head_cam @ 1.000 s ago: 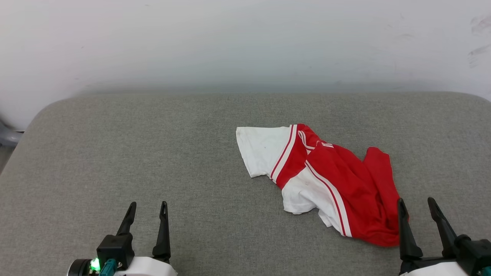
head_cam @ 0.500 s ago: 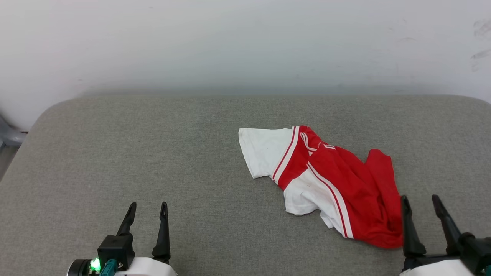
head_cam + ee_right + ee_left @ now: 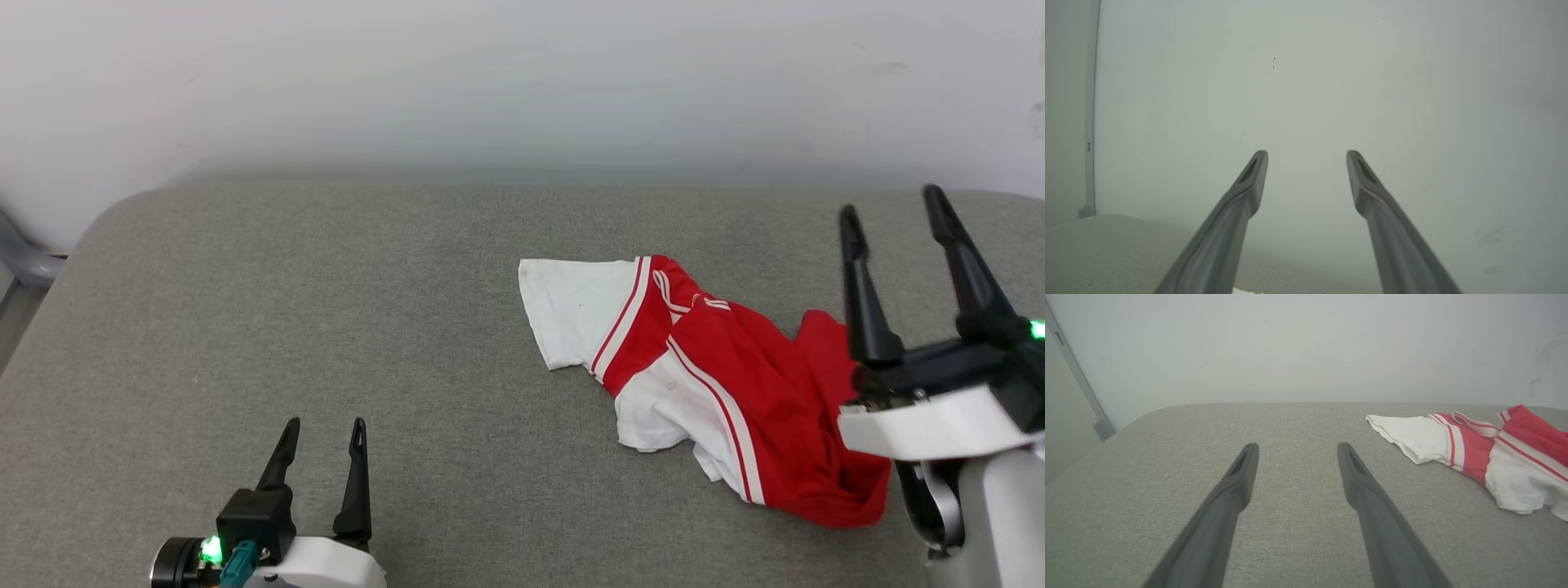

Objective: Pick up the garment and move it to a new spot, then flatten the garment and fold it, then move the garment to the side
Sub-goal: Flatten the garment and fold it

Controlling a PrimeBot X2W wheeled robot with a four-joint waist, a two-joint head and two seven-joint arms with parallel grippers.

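Note:
The garment [image 3: 718,392], a red jersey with white sleeves and red-white striped trim, lies crumpled on the grey padded surface [image 3: 326,327], right of centre. Its white sleeve [image 3: 1412,433] and red body also appear at the right of the left wrist view. My right gripper [image 3: 890,204] is open and raised above the garment's right end, its fingers [image 3: 1249,179] pointing at the pale wall. My left gripper [image 3: 324,426] is open and empty near the front edge, well left of the garment, its fingers [image 3: 1241,473] over bare fabric.
A pale wall [image 3: 490,82] runs directly behind the surface. A grey metal bar [image 3: 24,261] shows beyond the left edge, and a vertical grey strip [image 3: 1077,379] stands on the wall at the left. Bare grey surface lies to the left of the garment.
My right arm has risen and now stands high over the garment's right end. The camera has shifted slightly. The left gripper and the garment have stayed in place.

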